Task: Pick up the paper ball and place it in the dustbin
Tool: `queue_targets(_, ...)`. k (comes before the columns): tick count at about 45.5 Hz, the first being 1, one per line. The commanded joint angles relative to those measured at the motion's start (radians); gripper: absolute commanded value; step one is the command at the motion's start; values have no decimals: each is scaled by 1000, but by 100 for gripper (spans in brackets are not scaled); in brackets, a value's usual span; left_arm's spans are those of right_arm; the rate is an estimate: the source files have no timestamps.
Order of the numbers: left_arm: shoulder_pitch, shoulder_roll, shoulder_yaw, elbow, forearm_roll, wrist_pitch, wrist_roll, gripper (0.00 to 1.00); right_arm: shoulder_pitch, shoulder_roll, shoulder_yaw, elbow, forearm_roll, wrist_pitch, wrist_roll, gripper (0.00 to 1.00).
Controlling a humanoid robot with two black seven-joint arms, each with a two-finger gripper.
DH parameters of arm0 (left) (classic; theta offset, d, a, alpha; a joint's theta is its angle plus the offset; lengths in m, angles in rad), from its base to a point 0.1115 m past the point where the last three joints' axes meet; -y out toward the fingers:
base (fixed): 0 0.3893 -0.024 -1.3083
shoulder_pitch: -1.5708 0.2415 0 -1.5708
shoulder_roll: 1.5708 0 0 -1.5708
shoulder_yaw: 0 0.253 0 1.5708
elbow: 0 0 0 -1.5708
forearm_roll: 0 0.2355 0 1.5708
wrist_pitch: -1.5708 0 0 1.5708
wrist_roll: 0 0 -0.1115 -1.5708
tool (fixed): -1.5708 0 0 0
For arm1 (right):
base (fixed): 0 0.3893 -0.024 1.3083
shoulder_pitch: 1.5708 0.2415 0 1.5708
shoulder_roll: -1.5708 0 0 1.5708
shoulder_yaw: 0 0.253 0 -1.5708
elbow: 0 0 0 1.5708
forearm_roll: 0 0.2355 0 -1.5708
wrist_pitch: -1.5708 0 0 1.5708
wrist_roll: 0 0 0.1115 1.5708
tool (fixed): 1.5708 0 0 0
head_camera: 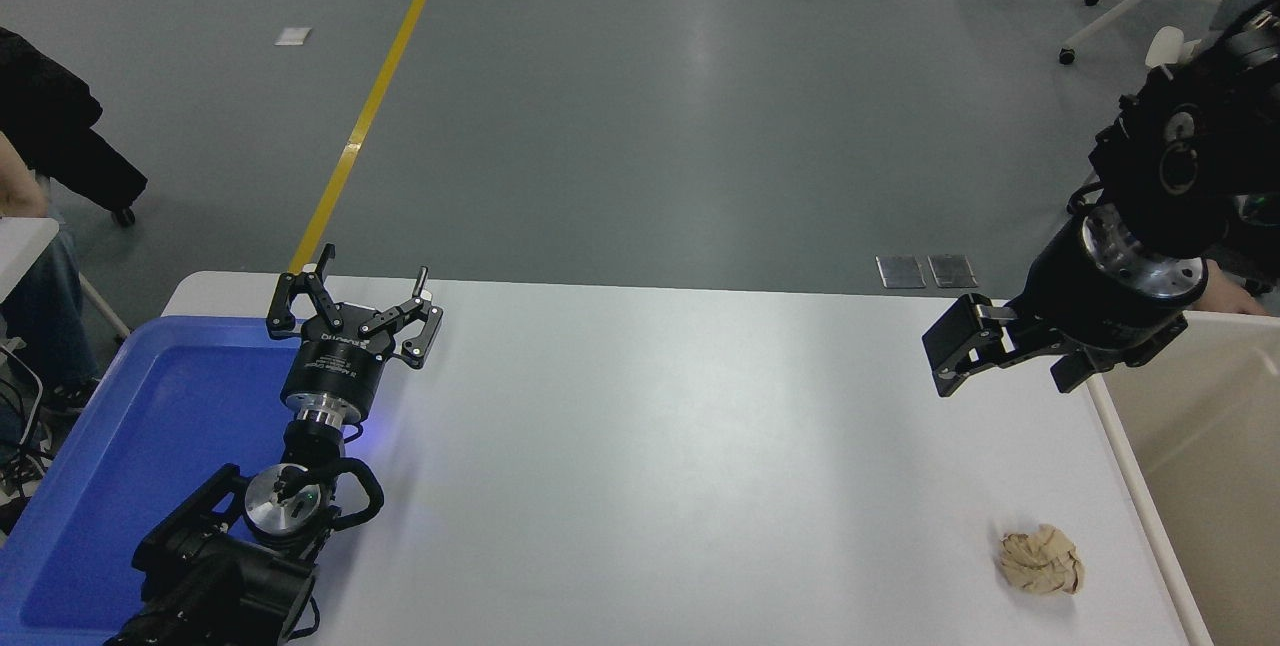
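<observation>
The paper ball [1041, 560] lies on the white table [680, 446] near its right edge, just beside the dustbin [1150, 486]. The left gripper [352, 311] is parked over the blue tray [120, 426], fingers spread. The right gripper [1000, 356] hangs above the table beyond the ball, jaws apart and empty.

Bright, even overhead light, w/ a soft sheen across the centre of the white table [640, 446] and pale reflection streaks on the grey floor [700, 76] at upper centre. Shadows faint; small soft one under the paper ball [1041, 560] at lower right. Small blue glow beside the left arm [240, 536], lower left. Focus sharp throughout; slight wide-angle bending at frame edges.
</observation>
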Motion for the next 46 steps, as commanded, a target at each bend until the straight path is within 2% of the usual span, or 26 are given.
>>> queue_targets(1,0,-1,-3,0,-2,-1,-1,99,-1,3,2,-1,-4,-4,0,100)
queue_targets(20,0,1,0,0,0,-1,-1,99,-2,0,-3,-8,-10,-4,0,100)
queue_targets(26,0,1,0,0,-2,0,-1,99,-8,-16,-7,-10,-62,-7,0,100)
queue_targets(35,0,1,0,0,0,-1,-1,99,-50,-122,-33,-28,-149,-28,1,100)
queue_targets(46,0,1,0,0,0,0,-1,99,-198,-270,-24,-79,-317,-103,0,100)
